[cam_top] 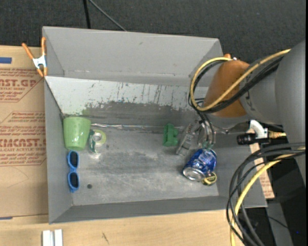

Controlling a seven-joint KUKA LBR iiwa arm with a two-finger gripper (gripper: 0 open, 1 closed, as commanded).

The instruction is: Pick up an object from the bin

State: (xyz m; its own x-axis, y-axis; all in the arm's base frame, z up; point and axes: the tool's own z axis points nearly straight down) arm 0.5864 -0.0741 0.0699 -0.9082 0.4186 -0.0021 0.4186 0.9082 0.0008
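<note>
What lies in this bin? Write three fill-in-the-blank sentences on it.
1. The cup at the bin's left wall is ____.
2. The crushed can just below the gripper is ____.
3. Below the cup in the view lies a pair of blue ____.
Missing words: green; blue; sunglasses.

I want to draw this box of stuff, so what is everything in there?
bin: one, grey, holds everything
cup: one, light green, on its side at the left
clear round thing: one, greenish, beside the cup
sunglasses: one pair, blue, front left
small lump: one, dark green, right of middle
can: one, blue, dented, front right
gripper: one, silvery, low between small lump and can
arm: one, grey with orange cover, from the right
</note>
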